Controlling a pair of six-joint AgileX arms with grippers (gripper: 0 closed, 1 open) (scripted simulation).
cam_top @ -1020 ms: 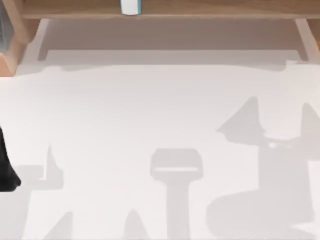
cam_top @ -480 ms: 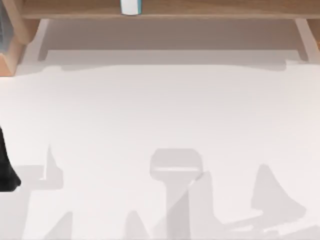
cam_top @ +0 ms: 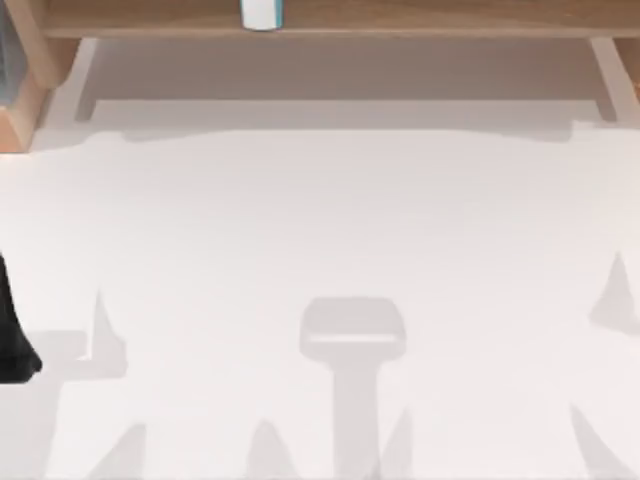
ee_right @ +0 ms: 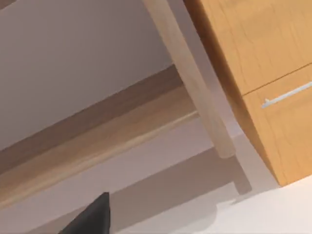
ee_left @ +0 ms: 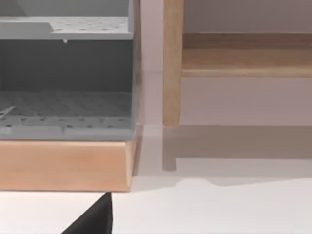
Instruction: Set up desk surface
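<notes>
Desk surface (cam_top: 320, 230) spanning the top view, carrying grey shadows only. Wooden shelf frame (cam_top: 330, 20) running along 12 o'clock, white-and-teal container (cam_top: 261, 13) sitting on it. Left arm (cam_top: 12, 335) showing at 9 o'clock; finger state impossible to tell. Grey perforated tray (ee_left: 66, 112) and drawer cabinet (ee_right: 263, 73) facing the wrist cameras.

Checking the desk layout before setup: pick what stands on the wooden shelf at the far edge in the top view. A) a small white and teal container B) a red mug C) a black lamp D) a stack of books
A: a small white and teal container stands on the wooden shelf, above the bare white desk surface.
</notes>
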